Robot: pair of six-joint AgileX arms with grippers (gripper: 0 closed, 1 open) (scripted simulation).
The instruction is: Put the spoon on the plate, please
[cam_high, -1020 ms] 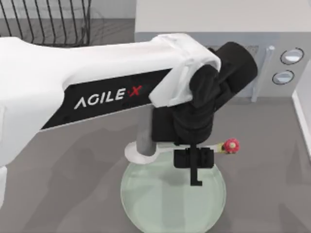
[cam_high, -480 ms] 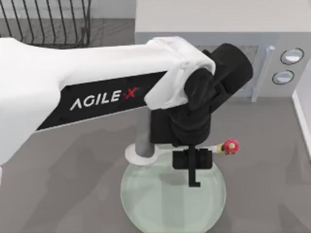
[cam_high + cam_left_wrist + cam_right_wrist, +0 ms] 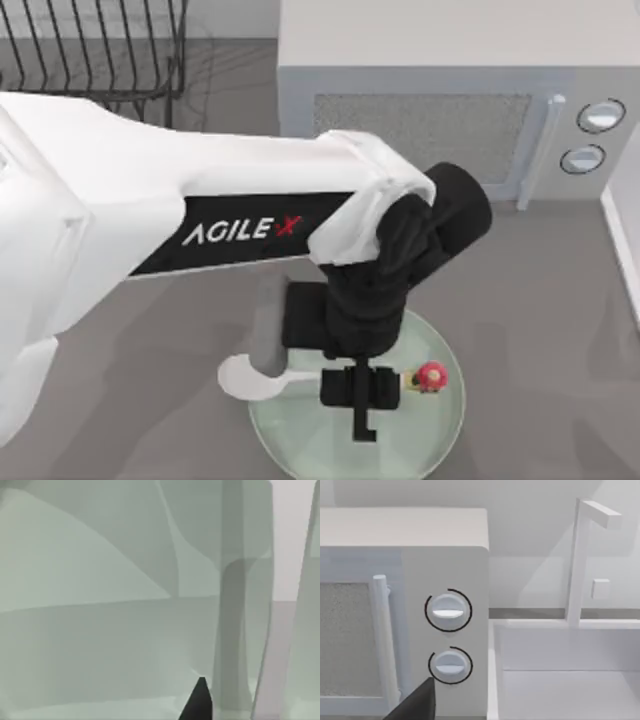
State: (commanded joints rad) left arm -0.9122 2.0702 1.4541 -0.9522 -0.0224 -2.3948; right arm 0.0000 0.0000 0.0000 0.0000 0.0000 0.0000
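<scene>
While our left gripper (image 3: pixel 362 392) hangs over the plate (image 3: pixel 300 440), its fingers are clamped on the spoon (image 3: pixel 428 377). We see the white bowl jutting past the plate's left rim, the red-and-yellow knob above the plate's right part. Behind stands a microwave (image 3: pixel 440 90); whether our right gripper's fingers are parted, we cannot tell.

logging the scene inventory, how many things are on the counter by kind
spoon: 1
plate: 1
microwave: 1
wire dish rack: 1
sink: 1
total: 5
</scene>
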